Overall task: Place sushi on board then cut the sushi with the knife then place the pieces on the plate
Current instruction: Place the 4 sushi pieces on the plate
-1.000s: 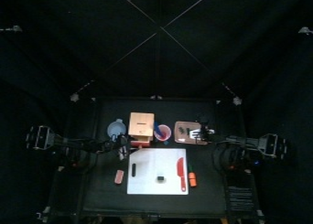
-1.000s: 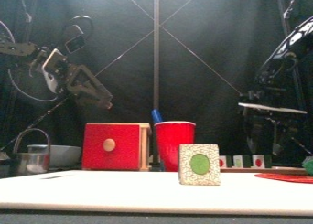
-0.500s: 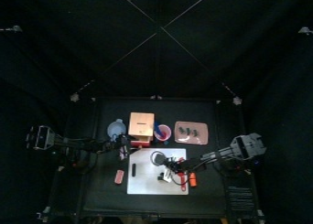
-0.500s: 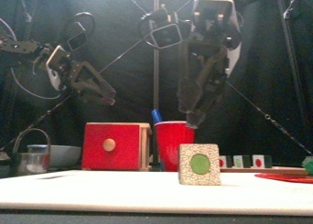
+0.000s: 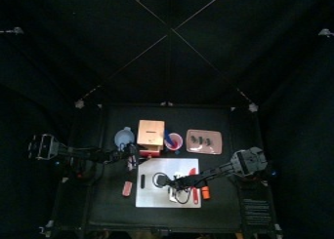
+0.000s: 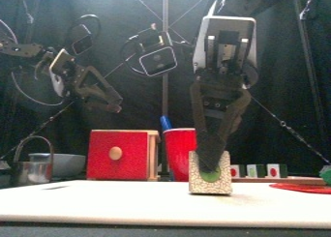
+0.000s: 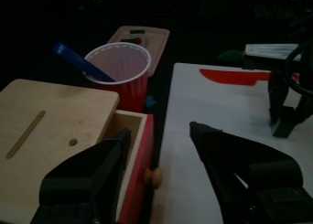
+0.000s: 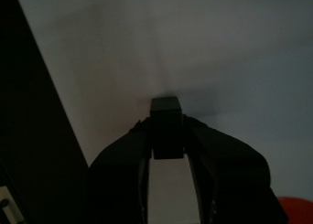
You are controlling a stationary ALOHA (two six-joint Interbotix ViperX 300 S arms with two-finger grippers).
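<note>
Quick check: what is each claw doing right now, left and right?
Left claw: open, holding nothing.
Right claw: closed on the sushi piece.

- We see the sushi (image 6: 214, 184) standing upright on the white board (image 5: 147, 194), its green centre facing front.
- The red knife (image 7: 239, 76) lies flat near the board's right edge.

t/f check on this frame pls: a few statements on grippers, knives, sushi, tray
1. The right gripper is low over the white cutting board, at the sushi piece. True.
2. The red knife stands in the red cup. False: it lies on the board; the blue knife is in the cup.
3. The left gripper holds a knife. False: its fingers are open and empty, near the wooden box.
4. The pink tray sits behind the board. True.
</note>
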